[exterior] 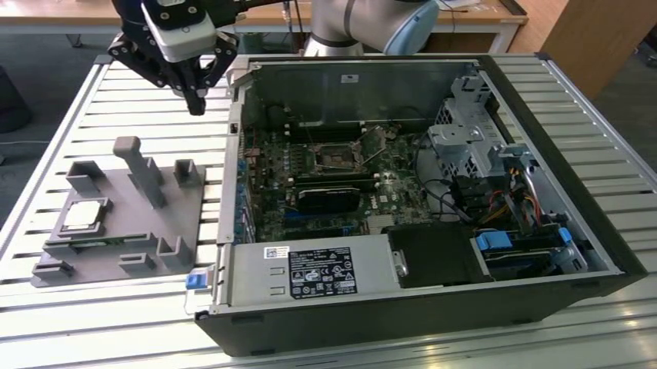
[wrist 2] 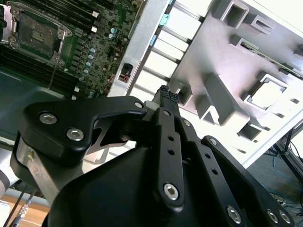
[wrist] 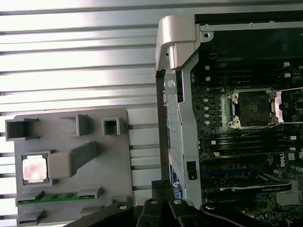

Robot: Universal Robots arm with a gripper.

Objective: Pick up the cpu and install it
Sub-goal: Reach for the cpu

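Fingers: the two fingers (wrist 2: 165, 93) are drawn together at their tips with nothing between them; the gripper (exterior: 197, 104) carries no part.
Gripper position: it hangs over the far part of the slatted bench (exterior: 113, 108), toward the exterior view's left, just beside the far corner of the computer case (exterior: 339, 81) and apart from everything below it.
Cpu: the cpu (exterior: 82, 215) lies flat, silver top up, in its square pocket in the grey holder (exterior: 113, 257); it shows in both wrist views as well (wrist: 34, 169) (wrist 2: 265, 93). Nothing touches it.
Holder: it sits on the bench near the edge at the exterior view's left, beside the case and well apart from the gripper. A green memory stick (wrist: 57, 197) lies in a slot next to the cpu pocket.
Socket: the socket (wrist: 251, 109) on the motherboard (exterior: 308, 181) inside the open case looks uncovered and bare, with its frame swung aside, as far as the first wrist view lets me judge.
Done: nothing of the task shows as finished; judged from how things lie, the arm is only on its approach.
Left: the grasp of the cpu, the carry across to the case, and the seating in the socket all remain.
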